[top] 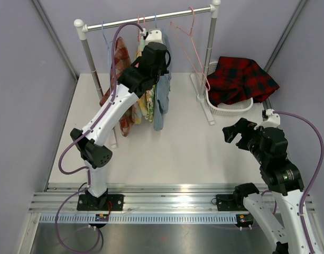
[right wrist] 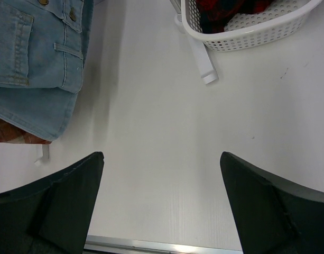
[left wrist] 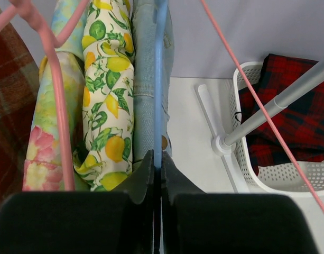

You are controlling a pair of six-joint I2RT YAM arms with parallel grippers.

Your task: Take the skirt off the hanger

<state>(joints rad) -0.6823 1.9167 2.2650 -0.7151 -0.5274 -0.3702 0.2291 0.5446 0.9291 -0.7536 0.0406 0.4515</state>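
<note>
**Bright, even light; near field soft**

Top view: diffuse overhead light, faint shadows on the table (top: 177, 148), glare on the metal rail (top: 177, 189) at 6 o'clock.
Left wrist: left fingers (left wrist: 143, 180) black and unfocused at 6, pink hanger (left wrist: 57, 106) blurred at 10.
Right wrist: right fingers (right wrist: 51, 206) dark at 5 and 7, soft shadow beside the denim skirt (right wrist: 35, 63) at 10.

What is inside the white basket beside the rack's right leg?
A red-and-black plaid garment fills most of the white basket, and part of it spills over the rim. A patch of bare white interior shows at the near side. Anything beneath the cloth is covered.
</note>
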